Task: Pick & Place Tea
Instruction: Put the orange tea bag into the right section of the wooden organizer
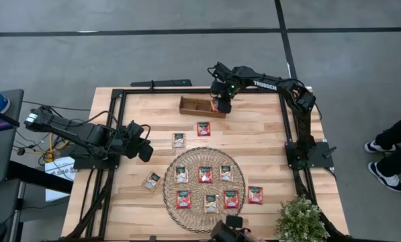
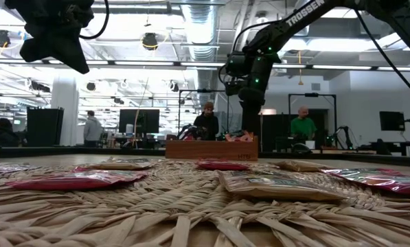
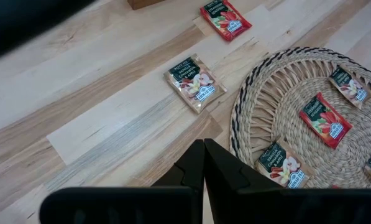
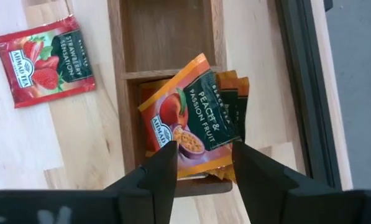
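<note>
My right gripper [image 1: 222, 104] [image 4: 204, 163] hangs open over the right end compartment of the long wooden tray [image 1: 199, 106] [image 4: 120, 93], fingers pointing down. Under and between the fingers an orange tea sachet [image 4: 191, 118] lies tilted on other orange sachets [image 4: 238, 99] in that compartment. A red sachet [image 1: 203, 128] [image 4: 45, 59] lies flat on the table near the tray. Several red and cream sachets [image 1: 205, 174] rest on the round woven mat [image 1: 187, 161]. My left gripper [image 1: 145, 151] [image 3: 204, 152] is shut above the table left of the mat, holding nothing.
A cream sachet [image 1: 179, 140] [image 3: 194, 83] lies between tray and mat. Other loose sachets lie left [image 1: 152, 180] and right [image 1: 255, 195] of the mat. A potted plant [image 1: 301, 218] stands at the near right corner. Black frame rails [image 1: 284, 121] run along the table's sides. People show in the room beyond.
</note>
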Robot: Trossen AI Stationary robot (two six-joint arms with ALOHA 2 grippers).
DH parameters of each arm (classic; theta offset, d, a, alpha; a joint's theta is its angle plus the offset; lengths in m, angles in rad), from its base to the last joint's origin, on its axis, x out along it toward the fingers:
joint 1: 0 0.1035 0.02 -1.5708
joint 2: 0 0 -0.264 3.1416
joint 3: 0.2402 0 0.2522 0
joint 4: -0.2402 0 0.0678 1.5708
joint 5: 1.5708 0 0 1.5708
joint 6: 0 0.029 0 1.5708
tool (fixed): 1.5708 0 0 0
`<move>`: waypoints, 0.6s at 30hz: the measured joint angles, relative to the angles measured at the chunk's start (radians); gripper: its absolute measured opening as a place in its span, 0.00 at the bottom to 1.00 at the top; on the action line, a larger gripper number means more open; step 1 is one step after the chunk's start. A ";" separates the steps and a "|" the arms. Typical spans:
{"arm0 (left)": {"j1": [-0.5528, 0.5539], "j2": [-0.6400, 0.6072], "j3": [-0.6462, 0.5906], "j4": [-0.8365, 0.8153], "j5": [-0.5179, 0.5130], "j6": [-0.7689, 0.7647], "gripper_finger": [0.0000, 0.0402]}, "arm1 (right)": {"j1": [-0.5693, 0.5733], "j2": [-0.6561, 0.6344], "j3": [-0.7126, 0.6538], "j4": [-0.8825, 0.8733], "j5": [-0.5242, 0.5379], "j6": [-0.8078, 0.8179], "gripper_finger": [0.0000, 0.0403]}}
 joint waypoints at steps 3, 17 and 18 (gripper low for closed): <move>0.000 0.000 0.000 0.000 -0.003 0.000 0.00 | 0.004 0.000 0.000 -0.029 0.000 0.000 0.35; 0.000 0.000 0.000 0.000 -0.031 0.000 0.00 | -0.005 0.000 0.022 -0.114 0.002 0.000 0.36; 0.000 0.000 0.000 0.000 -0.032 0.000 0.00 | -0.006 0.000 0.033 -0.110 0.011 0.000 0.36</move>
